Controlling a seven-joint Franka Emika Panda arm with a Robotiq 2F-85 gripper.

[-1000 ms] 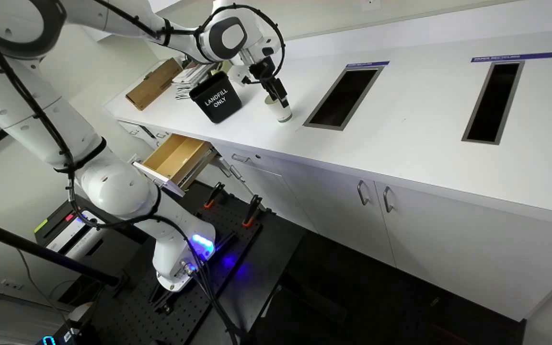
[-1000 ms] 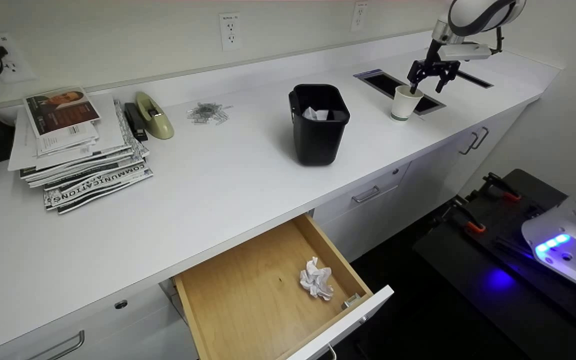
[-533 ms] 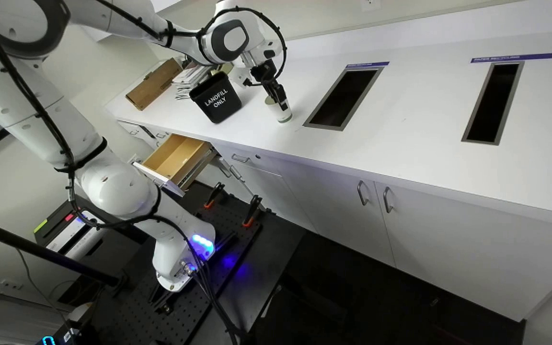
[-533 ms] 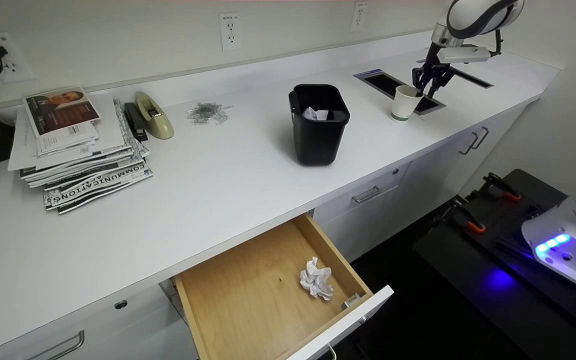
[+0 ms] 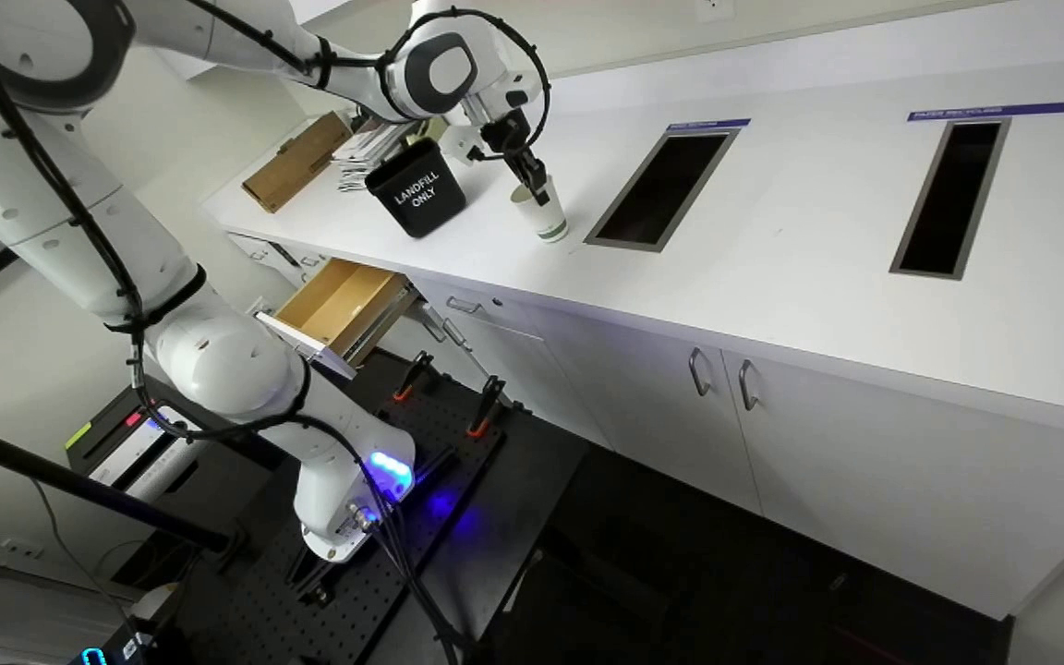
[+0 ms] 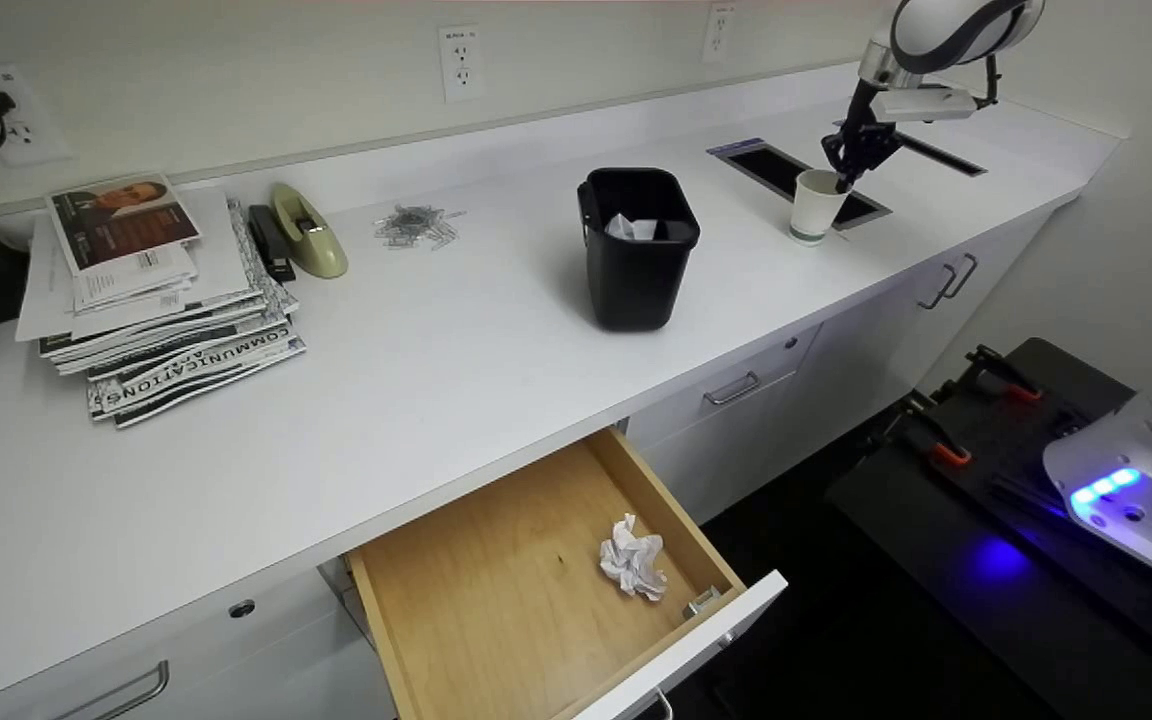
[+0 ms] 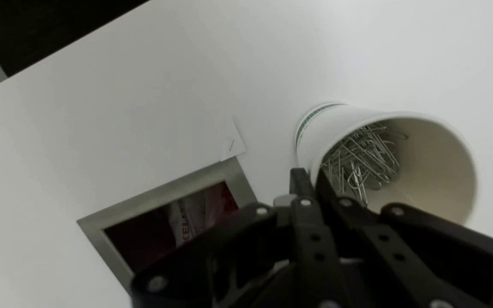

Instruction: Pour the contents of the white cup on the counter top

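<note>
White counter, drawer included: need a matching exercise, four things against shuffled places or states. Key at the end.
Things
1) end effector
2) cup
3) drawer
4) bin

Places or states
A) pulled out, crumpled paper inside
B) lettered LANDFILL ONLY
C) closed on the cup's side wall
D) white, paper clips inside

Pairs: 1-C, 2-D, 3-A, 4-B
</note>
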